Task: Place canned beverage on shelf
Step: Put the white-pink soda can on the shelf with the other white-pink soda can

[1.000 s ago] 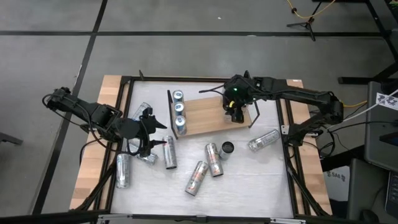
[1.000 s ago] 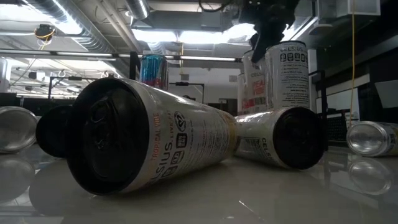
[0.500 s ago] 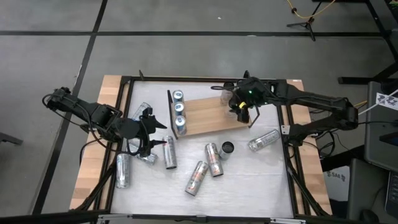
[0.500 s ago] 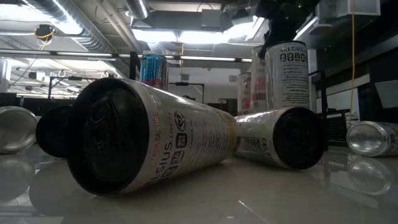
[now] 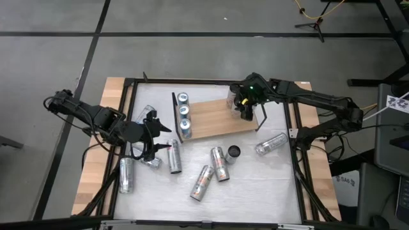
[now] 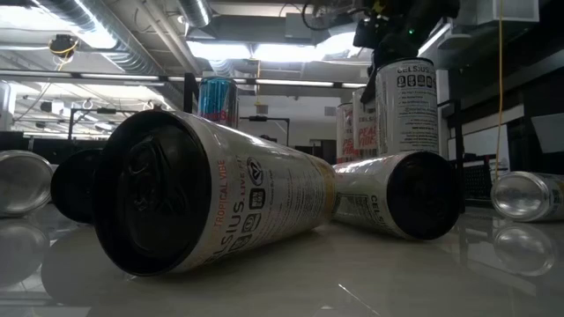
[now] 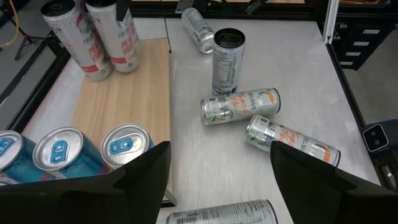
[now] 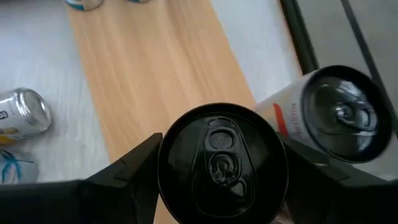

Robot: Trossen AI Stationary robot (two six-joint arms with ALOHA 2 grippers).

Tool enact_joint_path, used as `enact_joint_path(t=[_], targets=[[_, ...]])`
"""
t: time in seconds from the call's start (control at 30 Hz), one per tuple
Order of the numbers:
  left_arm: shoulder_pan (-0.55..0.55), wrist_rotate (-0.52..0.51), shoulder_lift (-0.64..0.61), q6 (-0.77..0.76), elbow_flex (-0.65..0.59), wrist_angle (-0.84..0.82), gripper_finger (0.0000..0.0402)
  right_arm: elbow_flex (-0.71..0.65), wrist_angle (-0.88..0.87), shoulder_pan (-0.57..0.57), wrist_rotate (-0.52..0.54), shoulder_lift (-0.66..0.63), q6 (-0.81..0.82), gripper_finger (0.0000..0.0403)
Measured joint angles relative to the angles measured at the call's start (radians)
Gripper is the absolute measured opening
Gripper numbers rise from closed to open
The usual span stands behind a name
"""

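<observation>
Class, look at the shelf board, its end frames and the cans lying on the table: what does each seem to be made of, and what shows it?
Shelf board: light-brown wood or wood-look laminate, matte, with visible grain lines.
End frames: thin black wire, probably painted metal.
Cans, like the one lying nearest: likely aluminium, glossy printed sides; a bare silver one gleams.

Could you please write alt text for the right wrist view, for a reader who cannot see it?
The right gripper holds a black-topped can upright between its fingers, above the light wooden shelf. A second can stands right beside it, and a silver can lies on the white table.
</observation>
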Motion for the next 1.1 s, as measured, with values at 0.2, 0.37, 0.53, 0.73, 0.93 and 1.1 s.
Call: enact_joint_path(t=[0.2,0.37,0.53,0.73,0.93,1.1], targets=[[0.0,0.0,0.0,0.0,0.0,0.0,0.0267,0.001,0.008,0.001,-0.004,0.029,-0.026,0.0253],[0.0,0.0,0.0,0.0,0.0,0.0,0.0267,0.003,0.015,0.001,0.004,0.036,-0.027,0.0253],[0.0,0.0,0.0,0.0,0.0,0.0,0.0267,0.003,0.024,0.001,0.024,0.037,-0.03,0.0253],[0.0,0.0,0.0,0.0,0.0,0.0,0.0267,0.002,0.023,0.001,0.059,0.037,-0.034,0.0253],[0.0,0.0,0.0,0.0,0.0,0.0,0.0267,0.002,0.023,0.001,0.059,0.038,-0.034,0.0253],[0.0,0.0,0.0,0.0,0.0,0.0,0.0267,0.002,0.023,0.001,0.059,0.038,-0.029,0.0253]])
